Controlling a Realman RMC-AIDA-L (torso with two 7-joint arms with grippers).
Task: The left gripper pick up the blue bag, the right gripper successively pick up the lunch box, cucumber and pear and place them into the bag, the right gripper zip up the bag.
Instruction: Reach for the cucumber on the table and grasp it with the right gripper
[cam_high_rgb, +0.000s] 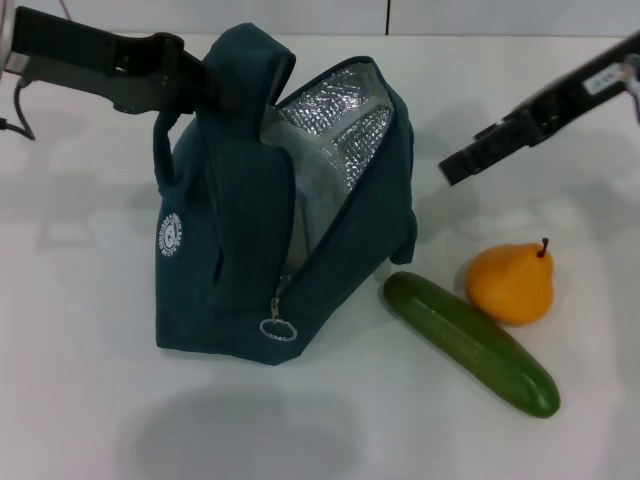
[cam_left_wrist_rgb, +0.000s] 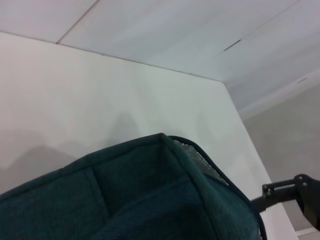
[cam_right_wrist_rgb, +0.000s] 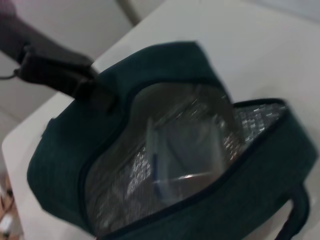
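The blue bag (cam_high_rgb: 230, 290) stands on the white table, its top flap held up by my left gripper (cam_high_rgb: 203, 86), which grips the fabric at the bag's upper left. The bag's mouth gapes toward the right and shows silver foil lining (cam_high_rgb: 345, 130). In the right wrist view the lunch box (cam_right_wrist_rgb: 172, 160), clear with a blue rim, lies inside the bag (cam_right_wrist_rgb: 250, 170). My right gripper (cam_high_rgb: 458, 166) hangs in the air to the right of the bag's mouth, holding nothing. The cucumber (cam_high_rgb: 470, 343) and the pear (cam_high_rgb: 510, 283) lie on the table right of the bag.
The ring zipper pull (cam_high_rgb: 278, 328) hangs at the bag's lower front corner. The round white logo (cam_high_rgb: 172, 237) faces left. The right gripper (cam_left_wrist_rgb: 295, 192) also shows far off in the left wrist view, beyond the bag's top (cam_left_wrist_rgb: 150, 200).
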